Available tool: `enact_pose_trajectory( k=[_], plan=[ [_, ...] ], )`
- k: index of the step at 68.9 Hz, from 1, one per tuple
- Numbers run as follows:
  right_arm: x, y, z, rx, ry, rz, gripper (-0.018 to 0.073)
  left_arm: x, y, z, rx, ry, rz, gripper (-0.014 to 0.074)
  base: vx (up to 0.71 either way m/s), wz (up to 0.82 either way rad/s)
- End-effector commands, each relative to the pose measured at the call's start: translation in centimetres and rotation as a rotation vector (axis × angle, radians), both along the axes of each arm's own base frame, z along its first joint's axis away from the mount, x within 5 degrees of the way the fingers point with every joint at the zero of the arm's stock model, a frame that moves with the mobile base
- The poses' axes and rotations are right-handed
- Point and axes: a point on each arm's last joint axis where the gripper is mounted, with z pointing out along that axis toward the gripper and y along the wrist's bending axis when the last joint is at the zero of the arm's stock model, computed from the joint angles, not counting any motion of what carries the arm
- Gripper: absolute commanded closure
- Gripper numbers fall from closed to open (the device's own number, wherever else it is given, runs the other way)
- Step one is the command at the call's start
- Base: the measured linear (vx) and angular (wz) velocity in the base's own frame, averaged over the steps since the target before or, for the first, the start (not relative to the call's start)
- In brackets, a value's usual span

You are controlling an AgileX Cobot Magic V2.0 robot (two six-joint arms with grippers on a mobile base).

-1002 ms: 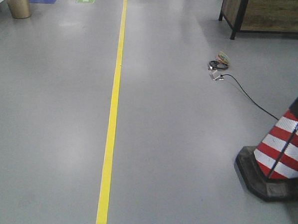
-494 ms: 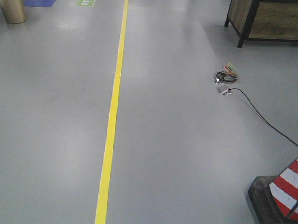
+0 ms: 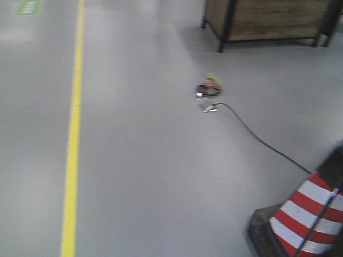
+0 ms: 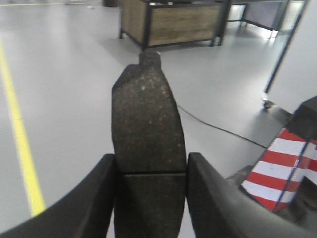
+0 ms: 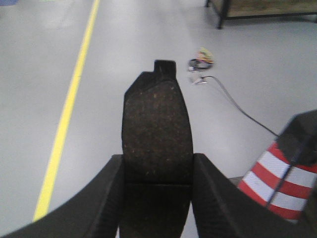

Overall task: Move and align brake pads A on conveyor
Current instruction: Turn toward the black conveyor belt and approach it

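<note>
I see my left gripper pinching one brake pad, right gripper pinching another pad, both left of the traffic cone.

— How are the two grippers set?
— The left gripper is clamped on a brake pad. The right gripper (same pose) grips another pad, fingers pressing both edges.

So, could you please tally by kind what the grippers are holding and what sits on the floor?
Dark grey curved brake pads: 2, one in the left gripper, one in the right gripper
Red-and-white striped traffic cones: 1
Wooden cabinets: 1
Total: 4
</note>
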Motion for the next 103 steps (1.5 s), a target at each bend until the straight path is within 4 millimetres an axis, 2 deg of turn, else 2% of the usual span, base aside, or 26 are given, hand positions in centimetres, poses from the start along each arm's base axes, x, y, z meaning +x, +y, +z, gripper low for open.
enact_pose_trajectory(
  k=[1, 52, 103],
  plan=[
    [0.18, 0.05, 1.60, -0.003, -0.114, 0.014, 0.0564, 0.11, -0.34, 1.64, -0.038, -0.098, -0.031, 0.0603, 0.32, -0.74],
    [0.19, 0.06, 1.61, -0.003, -0.114, 0.014, 0.0564, 0.11, -0.33, 1.62, -0.037, -0.095, -0.030, 0.0603, 0.26, -0.81],
    [0.18, 0.05, 1.60, -0.004, -0.114, 0.013, 0.0564, 0.11, -0.33, 1.62, -0.037, -0.095, -0.030, 0.0603, 0.13, -0.74]
  ],
)
